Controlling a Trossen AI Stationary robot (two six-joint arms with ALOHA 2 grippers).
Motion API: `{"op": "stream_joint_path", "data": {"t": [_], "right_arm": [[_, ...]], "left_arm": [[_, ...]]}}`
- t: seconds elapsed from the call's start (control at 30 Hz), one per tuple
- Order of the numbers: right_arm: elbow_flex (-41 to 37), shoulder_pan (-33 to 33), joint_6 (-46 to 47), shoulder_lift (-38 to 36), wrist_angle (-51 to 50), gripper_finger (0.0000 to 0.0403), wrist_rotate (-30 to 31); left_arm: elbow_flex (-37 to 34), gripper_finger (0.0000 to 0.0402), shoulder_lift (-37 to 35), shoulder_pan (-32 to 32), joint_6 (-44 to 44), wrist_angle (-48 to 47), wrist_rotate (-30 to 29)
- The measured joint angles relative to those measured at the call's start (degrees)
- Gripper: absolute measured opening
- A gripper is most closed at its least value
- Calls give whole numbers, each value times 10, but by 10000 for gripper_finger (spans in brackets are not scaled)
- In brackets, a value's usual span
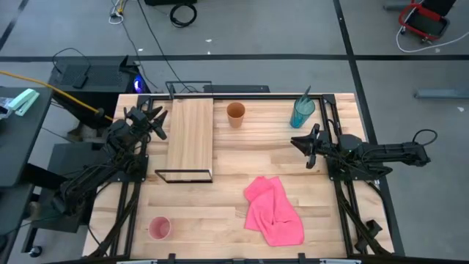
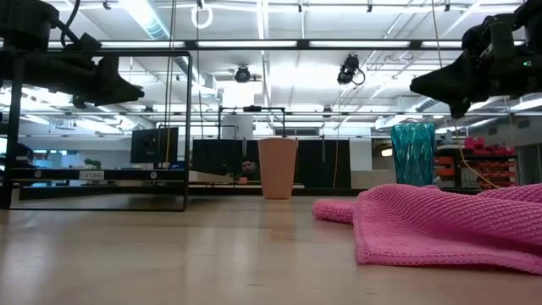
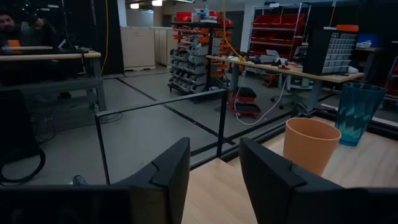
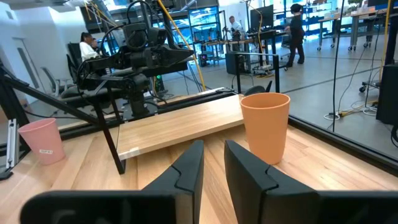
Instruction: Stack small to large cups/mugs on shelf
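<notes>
Cups sit apart on your table, none on the shelf (image 1: 190, 132) – the orange cup (image 1: 235, 114) stands just beside the plank's far corner, the teal tumbler (image 1: 302, 112) farther along the far edge, and the small pink cup (image 1: 160, 228) at the near edge. Your left gripper (image 1: 155, 122) hovers at the shelf's left side with a narrow gap between its fingers. Your right gripper (image 1: 301, 143) hangs just in front of the tumbler – fingers narrowly apart, holding nothing. A pink cloth (image 1: 272, 211) lies crumpled near the front
</notes>
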Motion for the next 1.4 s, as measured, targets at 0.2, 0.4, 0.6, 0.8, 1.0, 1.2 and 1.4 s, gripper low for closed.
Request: {"op": "stream_joint_path", "data": {"t": [0.2,0.4,0.6,0.8,1.0,1.2,1.4], "right_arm": [[0,0,0,0,0,73,0],[0,0,0,0,0,73,0],[0,0,0,0,0,73,0],[0,0,-30,0,0,73,0],[0,0,-61,0,0,73,0],[0,0,-61,0,0,73,0],[0,0,-61,0,0,73,0]], "left_arm": [[0,146,0,0,0,0,0],[0,140,0,0,0,0,0],[0,146,0,0,16,0,0],[0,151,0,0,12,0,0],[0,143,0,0,-6,0,0],[0,146,0,0,-282,1,0],[0,153,0,0,-442,19,-2]]}}
